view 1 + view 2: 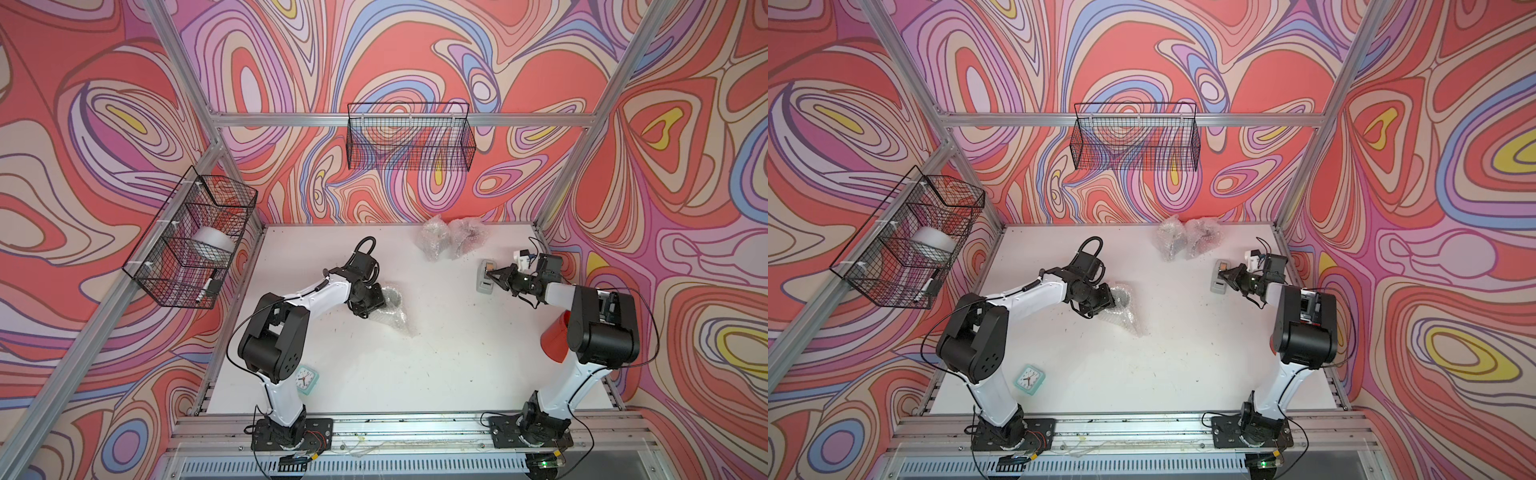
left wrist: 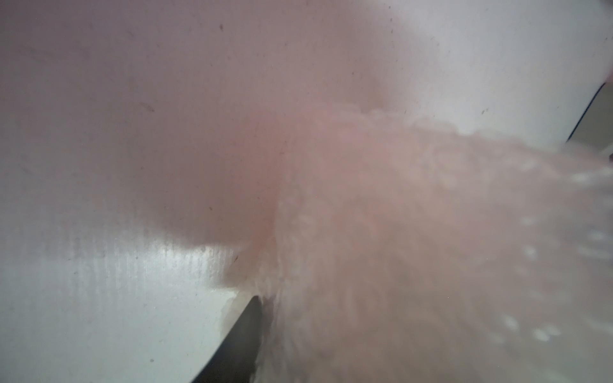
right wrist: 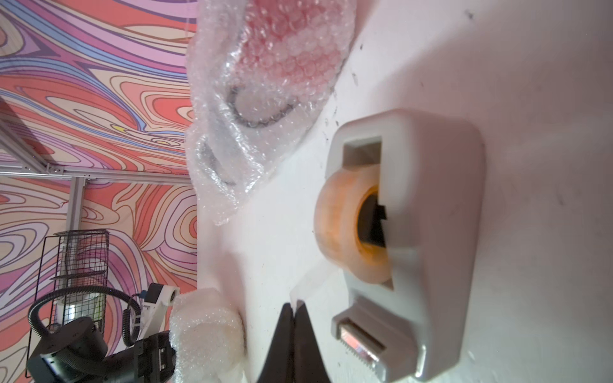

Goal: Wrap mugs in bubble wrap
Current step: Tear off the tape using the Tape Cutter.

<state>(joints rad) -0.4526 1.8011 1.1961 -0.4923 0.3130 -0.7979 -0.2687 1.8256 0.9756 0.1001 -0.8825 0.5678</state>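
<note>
Bubble wrap (image 1: 434, 243) lay in two crumpled, clear bundles side by side at the back of the table (image 1: 415, 374), its small bubbles catching the light. In the right wrist view a red mug (image 3: 285, 49) showed through one bundle as a pink blur, while the second bundle (image 3: 212, 159) showed only a dark ring, its mug's colour not readable. A third bundle (image 1: 392, 305) sat near the middle of the table against the left gripper (image 1: 376, 300). It looked whitish, with nothing of the mug inside to be made out. The left wrist view was filled with blurred wrap beside one dark finger (image 2: 238, 338), so whether that gripper clamped the bundle could not be told. The right gripper (image 3: 294, 311) was closed beside the tape dispenser (image 3: 431, 232), its tips pinched on a strip of tape (image 3: 315, 282) running from the roll. A red cup (image 1: 555, 336) was half hidden behind the right arm.
</note>
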